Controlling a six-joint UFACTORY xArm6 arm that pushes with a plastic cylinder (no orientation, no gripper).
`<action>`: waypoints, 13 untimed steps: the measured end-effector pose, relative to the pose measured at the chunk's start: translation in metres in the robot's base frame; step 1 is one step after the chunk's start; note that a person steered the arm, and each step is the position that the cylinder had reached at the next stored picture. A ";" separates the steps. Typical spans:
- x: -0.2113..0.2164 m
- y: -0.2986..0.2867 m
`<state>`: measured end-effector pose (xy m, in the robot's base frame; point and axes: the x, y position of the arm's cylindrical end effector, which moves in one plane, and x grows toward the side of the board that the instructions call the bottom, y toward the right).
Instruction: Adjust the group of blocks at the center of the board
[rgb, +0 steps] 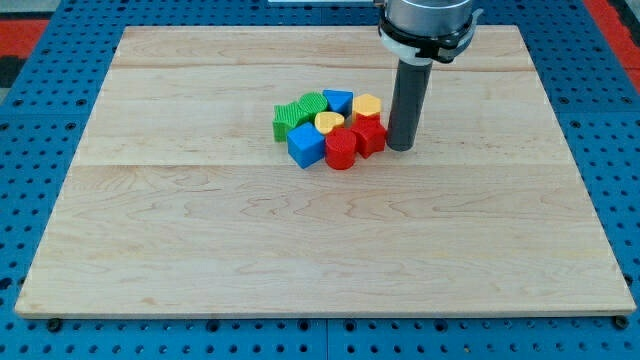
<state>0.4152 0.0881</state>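
Wooden desk (200, 250) on blue pegboard; blocks bunched at centre, rod down beside them.

Cluster, all touching or nearly: green block (297, 115) at view's left, blue cube (306, 146), yellow heart (329, 122), blue block (338, 100), yellow hexagon (367, 104), red cylinder (341, 149), red block (369, 135). Tool is a plain rod with no jaws to part; my tip (401, 148) stands just right of red block, contact unclear.

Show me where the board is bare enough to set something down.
Bare wood fills the view's bottom half below the blue cube and red cylinder, plus the strip left of the green block and the strip right of my tip. It is crowded at centre, where my tip sits beside the red block.
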 end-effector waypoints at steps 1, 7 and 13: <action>0.000 -0.003; -0.069 -0.025; -0.101 -0.070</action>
<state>0.3143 0.0177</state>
